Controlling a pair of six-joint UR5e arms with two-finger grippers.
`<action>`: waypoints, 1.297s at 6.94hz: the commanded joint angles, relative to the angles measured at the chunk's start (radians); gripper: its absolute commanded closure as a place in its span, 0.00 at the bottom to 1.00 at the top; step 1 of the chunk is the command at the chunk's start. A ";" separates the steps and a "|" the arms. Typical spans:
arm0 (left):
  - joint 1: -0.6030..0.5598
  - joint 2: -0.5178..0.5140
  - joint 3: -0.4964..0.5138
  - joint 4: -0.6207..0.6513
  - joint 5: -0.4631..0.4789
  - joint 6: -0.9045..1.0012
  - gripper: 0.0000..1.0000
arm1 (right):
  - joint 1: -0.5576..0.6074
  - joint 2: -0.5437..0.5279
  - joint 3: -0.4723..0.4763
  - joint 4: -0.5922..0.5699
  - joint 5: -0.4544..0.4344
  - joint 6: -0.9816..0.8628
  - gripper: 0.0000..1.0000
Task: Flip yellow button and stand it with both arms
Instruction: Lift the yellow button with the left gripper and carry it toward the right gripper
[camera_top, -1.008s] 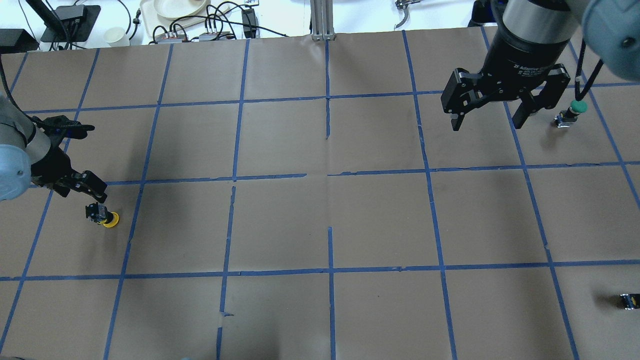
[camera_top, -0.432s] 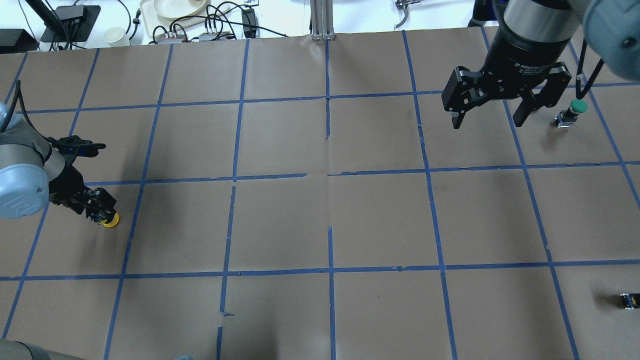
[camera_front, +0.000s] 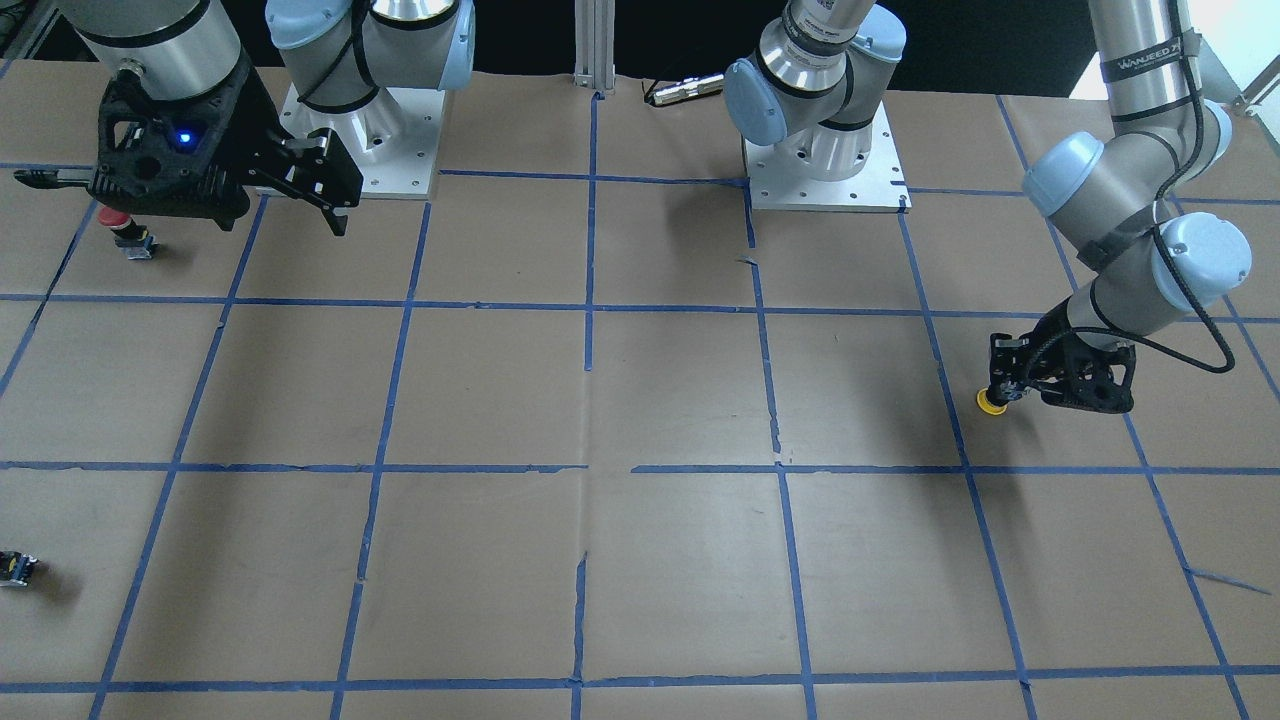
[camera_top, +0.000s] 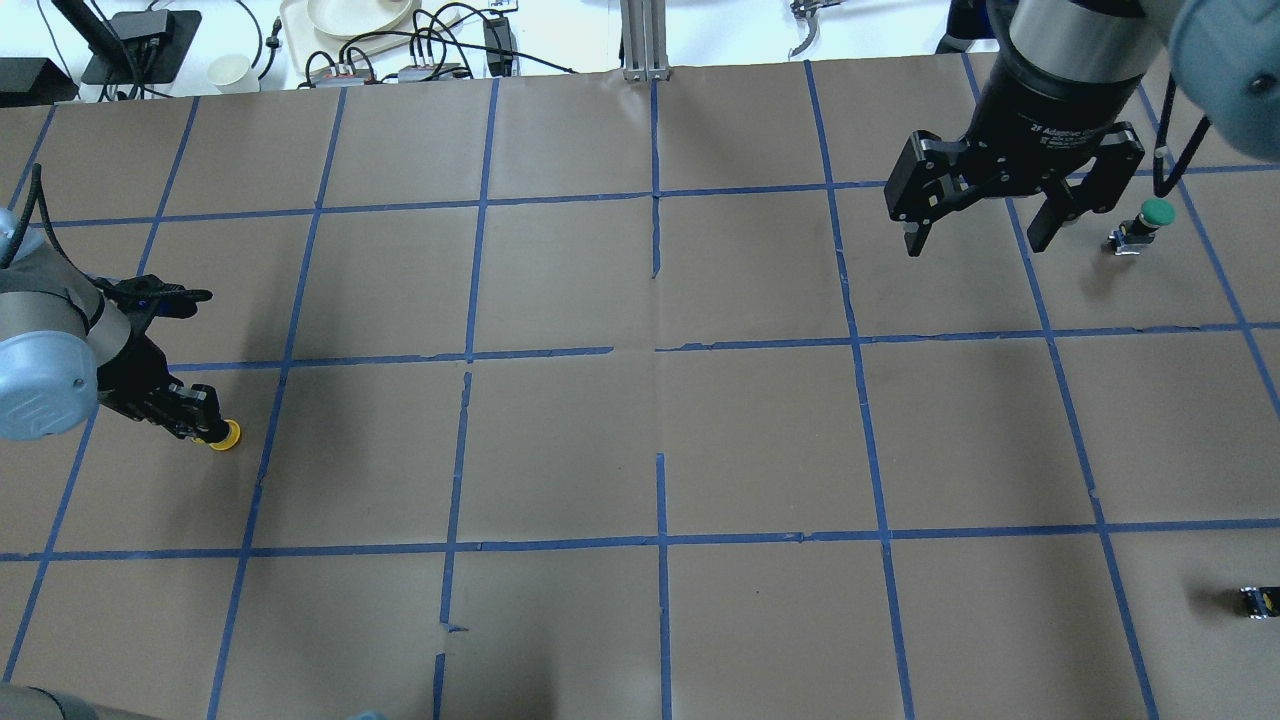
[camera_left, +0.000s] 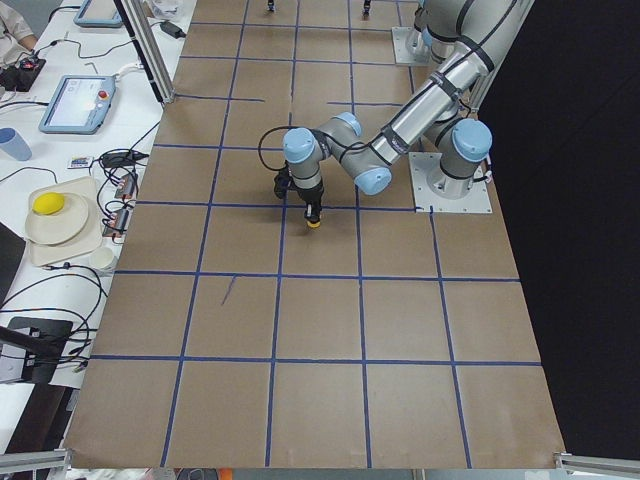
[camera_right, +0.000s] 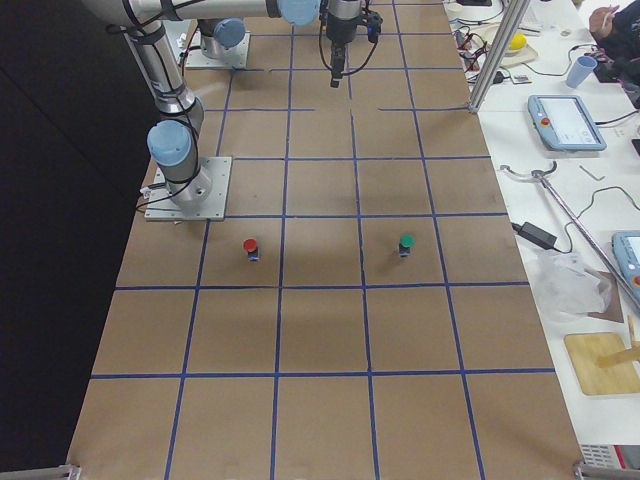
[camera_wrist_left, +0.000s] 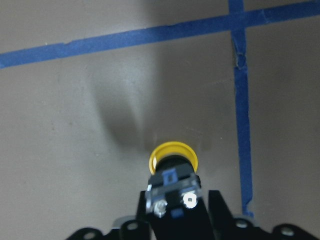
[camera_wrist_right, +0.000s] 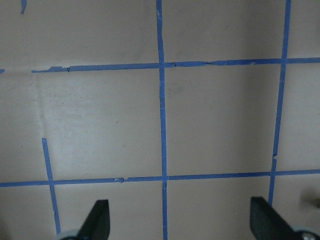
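Left gripper (camera_top: 197, 424) pinches the yellow button (camera_wrist_left: 173, 156) by its black body, cap down, probably to lift and flip it. Right gripper (camera_top: 973, 247) hangs wide open, free for a handoff.

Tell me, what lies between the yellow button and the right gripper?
Only bare brown paper with blue tape lines, per the overhead view, separates yellow button and right gripper.

The right gripper (camera_top: 973, 247) casing reads "2F Adaptive".
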 joint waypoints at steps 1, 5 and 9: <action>-0.028 0.034 0.025 -0.056 -0.011 0.007 0.93 | -0.002 -0.002 -0.002 -0.006 0.001 0.000 0.00; -0.461 0.082 0.097 -0.169 -0.095 -0.026 0.95 | -0.002 0.001 0.003 -0.032 0.001 -0.002 0.00; -0.668 0.052 0.168 -0.162 -0.431 -0.287 0.95 | -0.088 -0.001 0.001 0.006 0.138 0.046 0.00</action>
